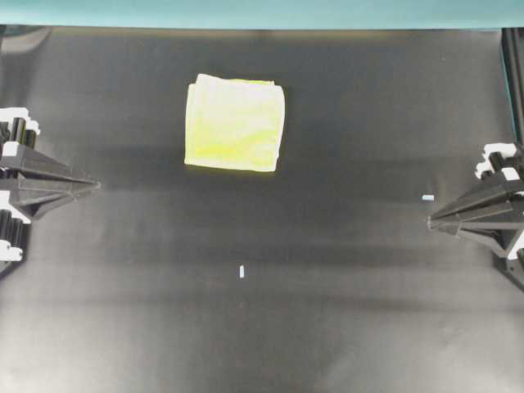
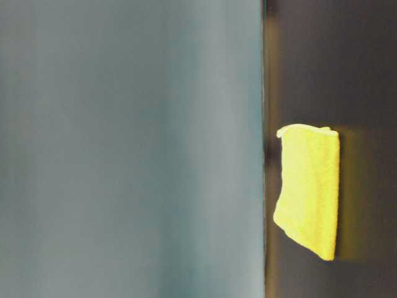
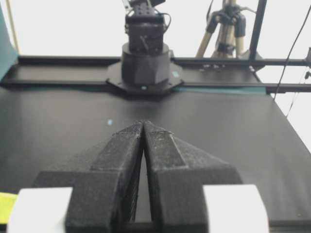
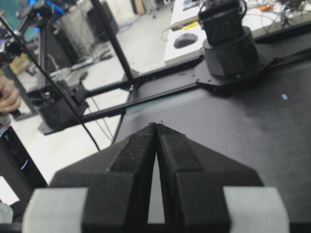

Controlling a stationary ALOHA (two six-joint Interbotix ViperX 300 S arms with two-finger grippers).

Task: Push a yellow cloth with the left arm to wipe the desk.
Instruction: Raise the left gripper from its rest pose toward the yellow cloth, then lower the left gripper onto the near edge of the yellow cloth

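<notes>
The yellow cloth (image 1: pixel 235 123) lies folded flat on the black desk (image 1: pixel 327 270), toward the far side, left of the middle. It also shows in the table-level view (image 2: pixel 309 186), and a sliver shows at the lower left of the left wrist view (image 3: pixel 6 206). My left gripper (image 1: pixel 97 186) is at the left edge, shut and empty, well short of the cloth; its tips meet in the left wrist view (image 3: pixel 144 122). My right gripper (image 1: pixel 431 220) is at the right edge, shut and empty, as the right wrist view (image 4: pixel 156 124) shows.
A teal strip (image 1: pixel 262 12) runs along the desk's far edge. Small pale tape marks lie on the desk, one near the middle front (image 1: pixel 242 272) and one near the right gripper (image 1: pixel 427 198). The opposite arm's base (image 3: pixel 145 63) stands at the desk's edge.
</notes>
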